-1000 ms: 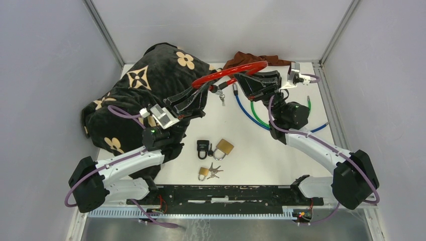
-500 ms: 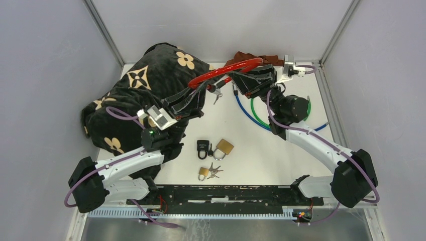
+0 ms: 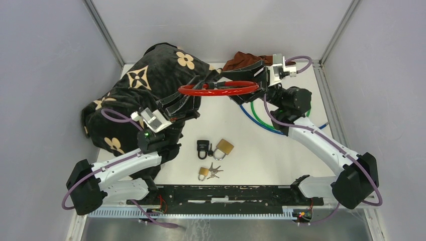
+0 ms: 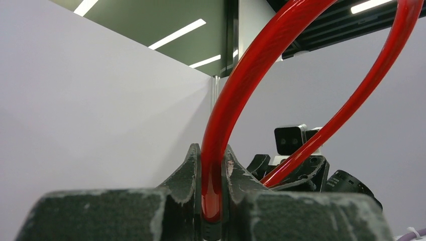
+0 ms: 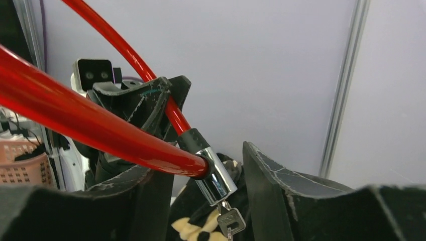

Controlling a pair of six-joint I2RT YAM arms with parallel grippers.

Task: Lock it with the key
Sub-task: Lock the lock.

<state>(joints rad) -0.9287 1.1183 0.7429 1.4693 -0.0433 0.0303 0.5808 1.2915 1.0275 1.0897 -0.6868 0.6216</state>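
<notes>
A red cable lock point(image 3: 218, 89) stands on edge as a loop above the table's far half. My left gripper point(image 3: 200, 86) is shut on the cable point(image 4: 236, 95), which stands pinched between its fingers point(image 4: 188, 165). The loop's ends meet in a chrome lock cylinder point(image 5: 217, 176), and a key point(image 5: 231, 220) sticks out of its lower end. My right gripper point(image 5: 200, 163) stands open around that cylinder: the cable rests on its left finger point(image 5: 145, 188), and a gap shows to the right finger point(image 5: 266, 175). In the top view the right gripper point(image 3: 240, 79) faces the left one across the loop.
A black blanket with tan flowers point(image 3: 145, 80) fills the far left. Blue and green cables point(image 3: 251, 115) lie under the right arm, with a brown cloth point(image 3: 246, 59) behind. A black padlock point(image 3: 203, 148), a brass padlock point(image 3: 224, 146) and a small padlock with keys point(image 3: 205, 173) lie near the front.
My right gripper has opened off the lock end and its wrist has turned. The red loop has turned and shifted left with the left gripper.
</notes>
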